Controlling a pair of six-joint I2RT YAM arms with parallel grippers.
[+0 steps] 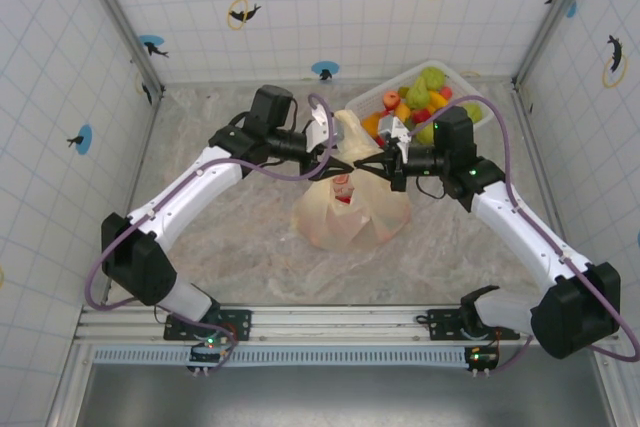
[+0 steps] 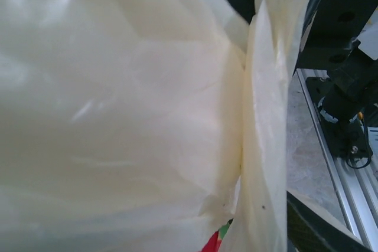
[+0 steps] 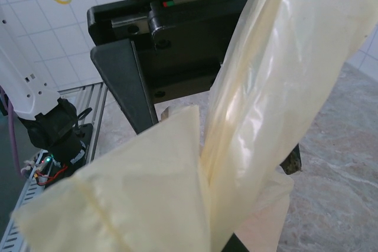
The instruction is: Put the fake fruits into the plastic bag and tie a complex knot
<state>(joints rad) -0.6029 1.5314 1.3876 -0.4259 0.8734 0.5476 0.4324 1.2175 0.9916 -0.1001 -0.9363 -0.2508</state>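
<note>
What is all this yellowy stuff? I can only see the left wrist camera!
Observer: That's the plastic bag. From above, it sits bunched up in the middle of the table.
Operator: Where are the fruits?
Observer: A pile of fake fruits lies in a white basket near the table's far right corner, outside the bag.
</note>
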